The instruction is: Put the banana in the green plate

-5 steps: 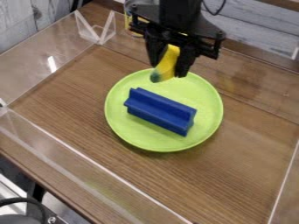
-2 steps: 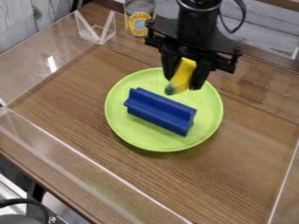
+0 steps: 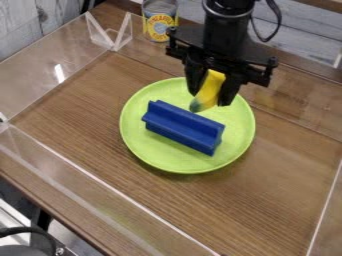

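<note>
the black pincer (image 3: 210,86) is clamped on the short curved yellow plastic banana (image 3: 209,87), whose greenish tip points down over the far right part of the round lime-green plastic plate (image 3: 238,142). compared with a second ago, pincer and banana have shifted rightward across the plate; in the last fraction of a second they barely move. the blue ridged block (image 3: 182,125) lies unchanged in the plate on the wooden desk (image 3: 80,190).

You get bright, even light from above; glare streaks lie on the clear walls (image 3: 60,70), and the picture is slightly soft
</note>
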Motion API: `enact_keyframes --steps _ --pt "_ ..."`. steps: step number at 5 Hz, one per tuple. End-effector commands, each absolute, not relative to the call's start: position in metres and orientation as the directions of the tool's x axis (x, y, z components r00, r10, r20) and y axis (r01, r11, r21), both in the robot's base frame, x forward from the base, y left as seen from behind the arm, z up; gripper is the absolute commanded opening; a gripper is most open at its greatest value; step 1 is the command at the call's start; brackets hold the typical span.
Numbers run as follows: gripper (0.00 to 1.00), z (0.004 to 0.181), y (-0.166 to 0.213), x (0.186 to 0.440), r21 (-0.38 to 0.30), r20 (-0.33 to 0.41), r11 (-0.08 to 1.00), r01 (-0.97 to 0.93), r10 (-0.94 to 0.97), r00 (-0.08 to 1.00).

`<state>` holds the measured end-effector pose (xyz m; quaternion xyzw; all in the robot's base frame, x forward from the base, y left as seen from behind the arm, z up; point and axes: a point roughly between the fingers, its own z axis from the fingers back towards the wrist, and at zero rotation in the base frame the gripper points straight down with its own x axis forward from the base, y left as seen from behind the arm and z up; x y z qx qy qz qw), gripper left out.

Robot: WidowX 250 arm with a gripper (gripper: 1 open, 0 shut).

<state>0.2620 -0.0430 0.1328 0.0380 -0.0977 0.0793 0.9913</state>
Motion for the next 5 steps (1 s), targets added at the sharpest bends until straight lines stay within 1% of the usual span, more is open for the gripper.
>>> enact_keyframes --steps 1,5 --pt "0.00 0.1379 -0.0455 0.2638 0.045 0.226 0.985 -0.165 0.150 0.962" --pt "0.00 0.1313 -0.0440 0.2634 0.024 0.231 0.979 -0.202 0.191 0.954"
